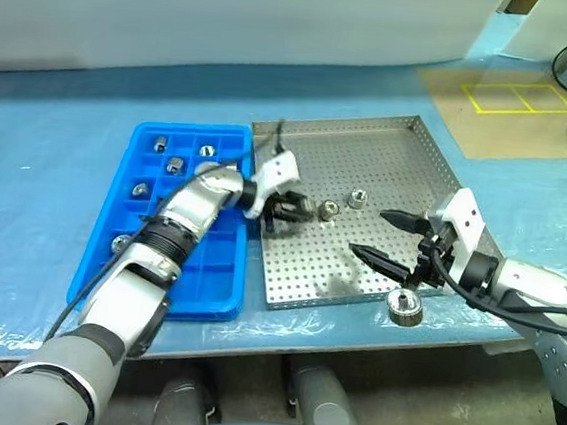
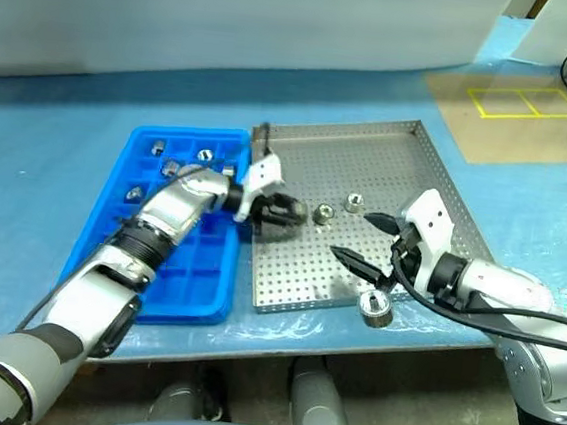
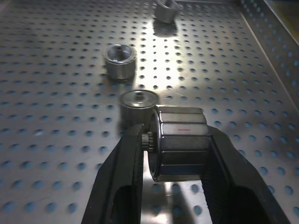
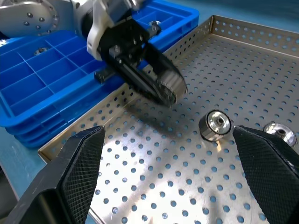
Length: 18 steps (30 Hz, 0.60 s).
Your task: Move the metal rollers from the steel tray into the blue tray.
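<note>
Nearest the camera, a round metal part of the right tool hangs in the air, below its fingers.

Left to right: the blue tray lies on the blue tabletop with several rollers in its far compartments. Just beside it is the steel tray, where the left tool is clamped on a roller raised off the perforated floor near the tray's left side. Two loose rollers rest just right of it. The right tool hovers over the tray's front right part, fingers spread wide and empty.

Blue tray left of steel tray — touching.
</note>
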### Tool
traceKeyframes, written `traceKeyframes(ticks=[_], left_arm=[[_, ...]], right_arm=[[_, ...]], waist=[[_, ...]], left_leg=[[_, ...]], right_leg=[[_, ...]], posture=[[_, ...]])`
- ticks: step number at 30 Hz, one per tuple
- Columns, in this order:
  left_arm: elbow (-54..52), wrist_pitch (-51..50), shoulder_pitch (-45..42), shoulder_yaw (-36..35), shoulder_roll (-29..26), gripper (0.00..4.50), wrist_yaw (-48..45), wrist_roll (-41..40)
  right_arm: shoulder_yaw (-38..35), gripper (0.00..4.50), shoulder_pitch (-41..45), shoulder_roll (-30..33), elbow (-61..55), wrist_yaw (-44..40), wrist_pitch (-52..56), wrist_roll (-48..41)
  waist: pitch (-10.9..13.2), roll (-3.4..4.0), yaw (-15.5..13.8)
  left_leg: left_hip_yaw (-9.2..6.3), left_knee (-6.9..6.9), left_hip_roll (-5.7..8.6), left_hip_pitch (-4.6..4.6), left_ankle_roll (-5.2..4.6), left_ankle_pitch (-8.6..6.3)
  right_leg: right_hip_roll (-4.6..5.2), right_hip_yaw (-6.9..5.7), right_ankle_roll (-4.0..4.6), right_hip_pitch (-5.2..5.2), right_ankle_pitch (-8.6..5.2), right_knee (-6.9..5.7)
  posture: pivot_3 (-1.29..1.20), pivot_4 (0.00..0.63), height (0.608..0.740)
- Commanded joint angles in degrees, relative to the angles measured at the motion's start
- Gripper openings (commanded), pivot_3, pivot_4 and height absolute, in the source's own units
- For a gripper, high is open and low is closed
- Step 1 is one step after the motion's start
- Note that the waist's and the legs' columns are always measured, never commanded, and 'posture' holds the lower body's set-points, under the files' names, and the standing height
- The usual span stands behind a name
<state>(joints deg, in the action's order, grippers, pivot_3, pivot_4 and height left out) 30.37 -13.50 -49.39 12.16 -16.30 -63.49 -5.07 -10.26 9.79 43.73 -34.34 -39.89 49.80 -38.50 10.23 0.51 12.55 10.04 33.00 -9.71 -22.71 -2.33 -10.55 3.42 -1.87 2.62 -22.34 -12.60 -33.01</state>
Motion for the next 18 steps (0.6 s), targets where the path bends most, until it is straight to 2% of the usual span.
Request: traceKeyframes(ticks=[1,9,14,18], left_arm=[[-8.1,-2.7,1.6,-5.2,-4.2,1.30,0.4,-3.7],[-25.6,-17.2,9.5,-12.3,-13.1,1.30,1.7,-11.5],[-30.9,-18.7,17.5,-14.6,-19.9,1.30,3.5,-11.4],[-32.3,-19.9,21.5,-16.6,-21.5,1.30,7.5,-11.7]], right_arm=[[4.2,4.50,5.1,-0.9,2.6,-1.0,-1.3,0.6],[16.8,4.50,18.2,-6.5,15.9,-8.9,-8.6,6.5],[21.8,4.50,23.0,-10.0,22.9,-14.2,-13.3,9.7],[24.4,4.50,25.5,-12.9,27.5,-17.0,-16.2,11.8]], waist=[[0.0,0.04,-0.5],[0.1,0.08,-5.6],[0.1,0.12,-9.2],[0.1,0.09,-12.0]], left_leg=[[0.00,0.00,0.00,-0.08,0.00,0.00],[0.03,0.08,-0.04,-0.24,0.34,0.22],[0.07,0.04,-0.17,-0.11,0.58,0.36],[0.13,0.03,-0.14,-0.12,0.69,0.41]], right_leg=[[0.01,-0.03,0.00,-0.08,0.00,-0.06],[0.13,-0.06,0.08,-0.49,-0.04,-0.71],[0.07,0.07,0.16,-0.62,-0.04,-1.00],[0.09,0.14,0.25,-0.77,-0.10,-1.26]], posture=[[-0.45,0.150,0.740],[-0.27,0.150,0.740],[-0.18,0.150,0.740],[-0.12,0.150,0.740]])
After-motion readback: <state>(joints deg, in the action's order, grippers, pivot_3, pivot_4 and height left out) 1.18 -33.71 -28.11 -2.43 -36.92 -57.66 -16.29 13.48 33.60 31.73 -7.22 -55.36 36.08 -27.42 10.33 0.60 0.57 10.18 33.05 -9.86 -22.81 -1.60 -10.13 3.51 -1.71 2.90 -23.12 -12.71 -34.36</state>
